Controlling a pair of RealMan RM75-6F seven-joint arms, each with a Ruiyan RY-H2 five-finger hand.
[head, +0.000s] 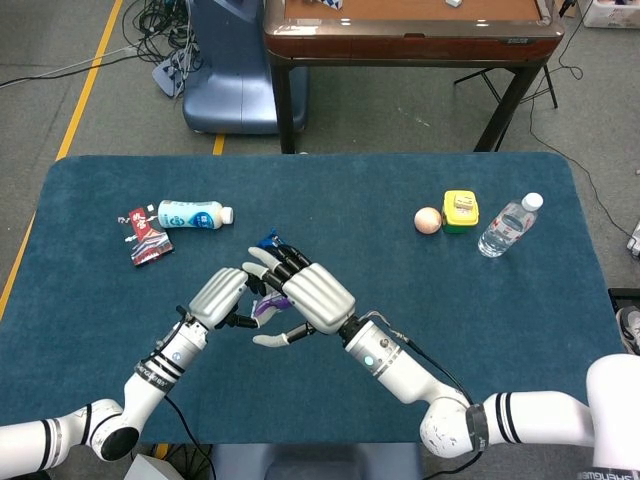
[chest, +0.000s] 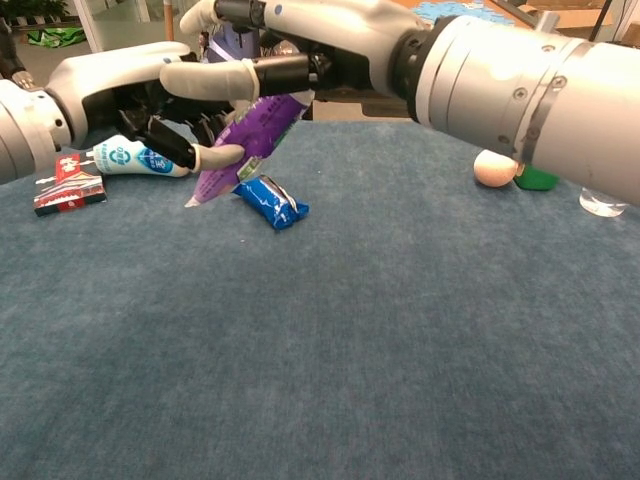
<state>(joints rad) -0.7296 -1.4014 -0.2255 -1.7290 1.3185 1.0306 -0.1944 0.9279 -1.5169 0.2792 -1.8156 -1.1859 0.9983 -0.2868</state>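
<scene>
1. My left hand (chest: 150, 105) pinches the purple foil snack packet (chest: 245, 145), lifted above the blue cloth-covered table (chest: 400, 330).
2. The chest view shows the whole packet; from the head view it is mostly hidden.
3. Its long axis slants, lower end down-left, just above the blue wrapped snack bar (chest: 272, 201).

Silver-white left hand (head: 220, 296) and right hand (head: 312, 297) — black-jointed fingers, white forearms, black bands at the wrists.

Both forearms reach in from the near edge and meet at mid-desk. The left hand (head: 218, 296) has its fingers curled inward, thumb forward. The right hand (head: 305, 296) hovers just beside it, palm down, fingers extended
</scene>
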